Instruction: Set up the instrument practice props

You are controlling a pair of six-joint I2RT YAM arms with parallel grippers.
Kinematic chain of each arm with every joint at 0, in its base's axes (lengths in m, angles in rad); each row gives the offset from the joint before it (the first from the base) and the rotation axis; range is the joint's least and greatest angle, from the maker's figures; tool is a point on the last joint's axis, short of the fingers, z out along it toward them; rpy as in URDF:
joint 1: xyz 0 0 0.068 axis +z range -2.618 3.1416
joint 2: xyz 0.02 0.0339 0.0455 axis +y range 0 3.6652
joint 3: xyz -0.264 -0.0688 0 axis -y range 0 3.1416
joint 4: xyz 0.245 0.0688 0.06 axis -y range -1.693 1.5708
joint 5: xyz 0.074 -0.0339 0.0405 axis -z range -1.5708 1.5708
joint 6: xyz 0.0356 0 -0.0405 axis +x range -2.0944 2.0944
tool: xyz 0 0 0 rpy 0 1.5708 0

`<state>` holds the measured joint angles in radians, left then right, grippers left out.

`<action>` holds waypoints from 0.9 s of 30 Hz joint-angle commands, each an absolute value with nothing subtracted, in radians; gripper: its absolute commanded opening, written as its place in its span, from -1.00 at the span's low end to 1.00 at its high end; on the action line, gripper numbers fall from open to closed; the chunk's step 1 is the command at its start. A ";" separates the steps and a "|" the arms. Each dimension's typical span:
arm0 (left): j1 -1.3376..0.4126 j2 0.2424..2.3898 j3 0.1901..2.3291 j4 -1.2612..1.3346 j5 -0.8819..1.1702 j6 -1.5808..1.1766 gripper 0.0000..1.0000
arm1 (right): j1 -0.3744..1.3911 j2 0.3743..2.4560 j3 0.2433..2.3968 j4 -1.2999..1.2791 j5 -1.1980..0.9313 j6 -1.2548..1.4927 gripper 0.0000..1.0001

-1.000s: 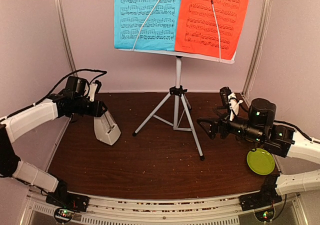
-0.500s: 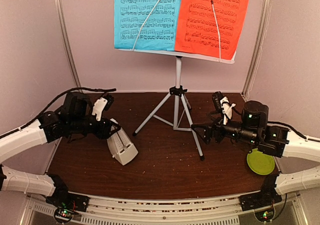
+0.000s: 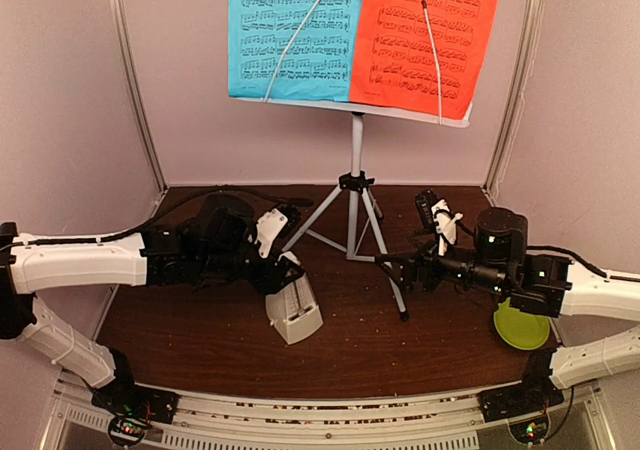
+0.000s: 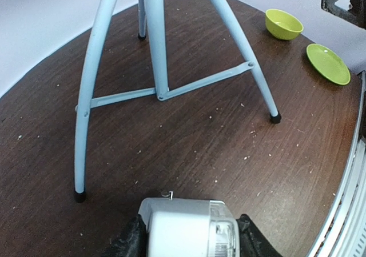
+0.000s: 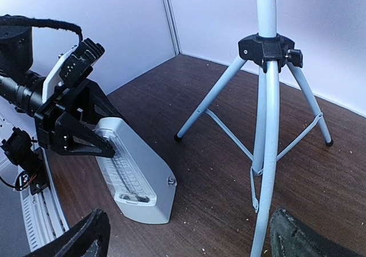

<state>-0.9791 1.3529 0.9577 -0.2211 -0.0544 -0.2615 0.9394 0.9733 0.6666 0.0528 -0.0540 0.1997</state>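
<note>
The counter (image 3: 200, 320) carries the stand (image 3: 356, 170) at 12 o'clock. It is upright on its tripod, with the blue sheet (image 3: 290, 30) and the red sheet (image 3: 425, 30) side by side on its desk, facing the arms as for a player. This part looks done. The left gripper (image 3: 280, 270) is closed partway on the top of the metronome (image 3: 295, 310), which is tilted, low over the counter at 7 o'clock from the tripod. Whether its base touches, I cannot tell. I judge it is meant to stand in front of the stand. The right gripper (image 5: 189, 225) is wide open and empty at 3 o'clock, beside the stand's front leg, probably to leave room.
</note>
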 commanded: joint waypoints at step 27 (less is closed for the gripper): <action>-0.796 0.997 0.611 0.061 -0.068 -0.330 0.96 | 1.214 1.420 0.971 0.104 0.233 0.354 1.00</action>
